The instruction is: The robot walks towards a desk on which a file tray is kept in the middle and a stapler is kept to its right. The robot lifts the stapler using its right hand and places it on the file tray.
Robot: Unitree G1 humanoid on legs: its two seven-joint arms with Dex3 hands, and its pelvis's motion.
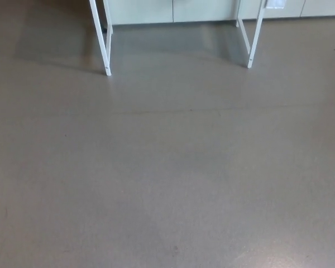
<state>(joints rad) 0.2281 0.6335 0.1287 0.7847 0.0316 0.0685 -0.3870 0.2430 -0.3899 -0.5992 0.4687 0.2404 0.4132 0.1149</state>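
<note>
1. Stapler: not in the head view, so where it sits cannot be told from here. The same goes for the file tray.
2. Right hand: out of the picture; whether its fingers are apart, closed or holding anything cannot be told. Left hand: likewise out of the picture.
3. The view looks down on a grey-brown floor (pixel 167 178), which fills nearly the whole picture.
4. Top left: a white left desk leg (pixel 100 39) slants down to the floor, cut off above by the upper edge. A second white leg stands just behind it.
5. Top right: a white right desk leg (pixel 255 33) slants the other way, also with a second leg behind it.
6. Along the top edge, behind the legs: pale cabinet fronts (pixel 145 10) with vertical seams.
7. A darker shadow (pixel 167 42) lies on the floor between the legs.
8. A faint floor seam (pixel 190 109) runs across the floor below the legs.
9. Bottom right: a light sheen (pixel 301 254) on the floor.
</note>
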